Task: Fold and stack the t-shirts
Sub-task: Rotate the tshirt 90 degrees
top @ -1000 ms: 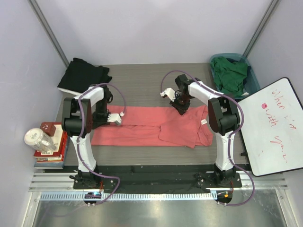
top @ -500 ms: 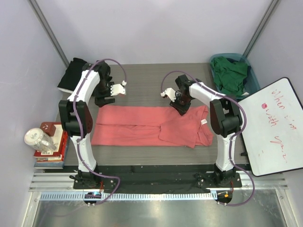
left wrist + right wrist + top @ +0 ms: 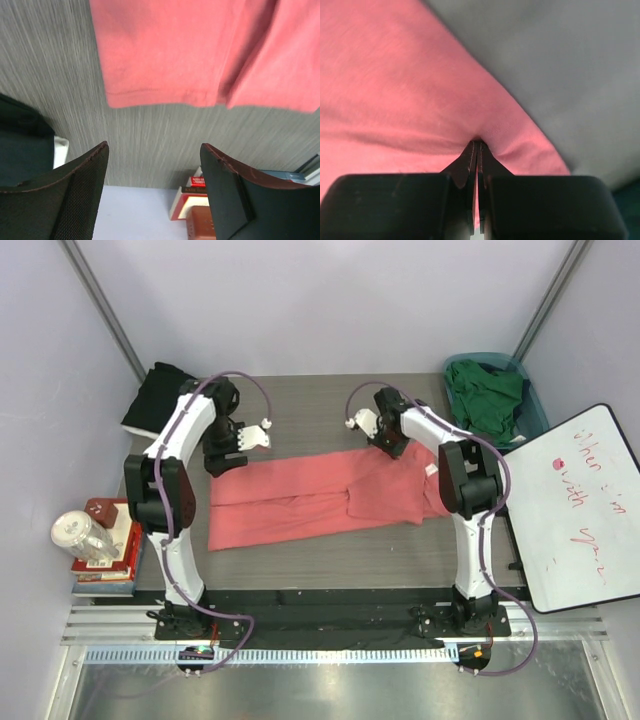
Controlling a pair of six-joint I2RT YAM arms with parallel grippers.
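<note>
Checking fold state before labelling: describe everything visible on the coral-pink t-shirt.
The coral-pink soft cotton t-shirt lies folded into a long band across the grey wood-grain table, slightly slanted, with an overlapping flap near the middle. A small white tag shows at its right end. The right tool is shut on its far edge, bunching the cloth. The open left tool hangs clear of its left end.
</note>
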